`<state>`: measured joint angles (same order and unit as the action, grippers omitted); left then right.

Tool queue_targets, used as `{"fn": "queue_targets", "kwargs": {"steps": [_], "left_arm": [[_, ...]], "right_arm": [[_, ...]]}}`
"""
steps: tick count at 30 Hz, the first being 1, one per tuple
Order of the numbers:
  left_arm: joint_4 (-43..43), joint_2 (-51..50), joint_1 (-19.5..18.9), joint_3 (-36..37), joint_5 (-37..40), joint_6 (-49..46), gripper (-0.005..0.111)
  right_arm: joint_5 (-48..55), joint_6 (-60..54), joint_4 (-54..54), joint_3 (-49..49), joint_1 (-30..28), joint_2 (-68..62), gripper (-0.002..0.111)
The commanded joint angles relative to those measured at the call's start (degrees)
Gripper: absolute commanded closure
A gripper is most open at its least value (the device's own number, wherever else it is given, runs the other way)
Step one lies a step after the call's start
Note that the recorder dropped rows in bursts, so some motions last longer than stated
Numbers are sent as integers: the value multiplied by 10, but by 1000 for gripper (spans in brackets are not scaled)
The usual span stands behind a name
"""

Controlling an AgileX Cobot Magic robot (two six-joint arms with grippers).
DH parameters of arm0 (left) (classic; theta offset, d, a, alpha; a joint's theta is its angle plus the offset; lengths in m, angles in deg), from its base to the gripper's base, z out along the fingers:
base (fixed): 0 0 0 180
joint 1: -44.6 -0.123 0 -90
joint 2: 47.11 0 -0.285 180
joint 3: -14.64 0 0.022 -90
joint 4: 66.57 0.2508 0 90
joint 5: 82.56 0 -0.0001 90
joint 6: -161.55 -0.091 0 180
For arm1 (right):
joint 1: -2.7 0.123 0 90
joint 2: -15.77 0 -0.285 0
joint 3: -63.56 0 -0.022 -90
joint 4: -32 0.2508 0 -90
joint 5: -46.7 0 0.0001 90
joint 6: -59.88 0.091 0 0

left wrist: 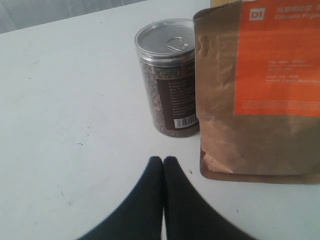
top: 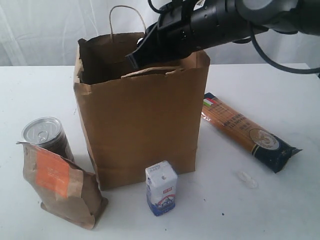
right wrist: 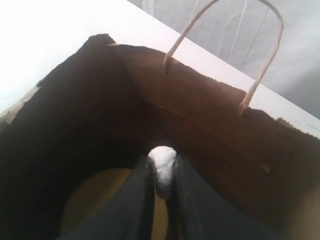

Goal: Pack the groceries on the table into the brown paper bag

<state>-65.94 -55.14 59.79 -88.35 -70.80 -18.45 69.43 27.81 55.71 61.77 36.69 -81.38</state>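
Right jaws: I have them down in the mouth of the tall creased brown paper bag [top: 140, 125], around a small white thing.
Left jaws: closed on nothing, low over the white surface [top: 280, 200] at the near left.
Jar handling: rigid and smooth, I judge. The cap is a narrow hold, so the jar may swing or slip.
On the surface: silver-topped can [left wrist: 167, 75] and orange-labelled kraft pouch [left wrist: 255, 90] side by side at the left, small white-blue carton [top: 161, 187] near the bag's front, long spaghetti packet [top: 247, 131] lying to the right.
Next holds: the carton looks stiff and light, so I'd take it across its narrow sides. The spaghetti is probably brittle, so mid-length.
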Motion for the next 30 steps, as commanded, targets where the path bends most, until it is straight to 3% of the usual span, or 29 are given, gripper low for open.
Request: {"fn": "queue_targets", "kwargs": {"steps": [1, 4, 16, 24, 30], "left_arm": [[-2, 2, -2, 2, -1, 0, 107], [-2, 2, -2, 2, -1, 0, 107], [-2, 2, -2, 2, -1, 0, 107], [-2, 2, -2, 2, -1, 0, 107], [-2, 2, -2, 2, -1, 0, 107]], "right_arm": [[1, 11, 0, 5, 2, 0, 69], [1, 15, 0, 5, 2, 1, 64], [12, 29, -45, 5, 2, 99, 64], [52, 142, -185, 4, -1, 201, 64], [93, 201, -223, -39, -43, 288, 64]]}}
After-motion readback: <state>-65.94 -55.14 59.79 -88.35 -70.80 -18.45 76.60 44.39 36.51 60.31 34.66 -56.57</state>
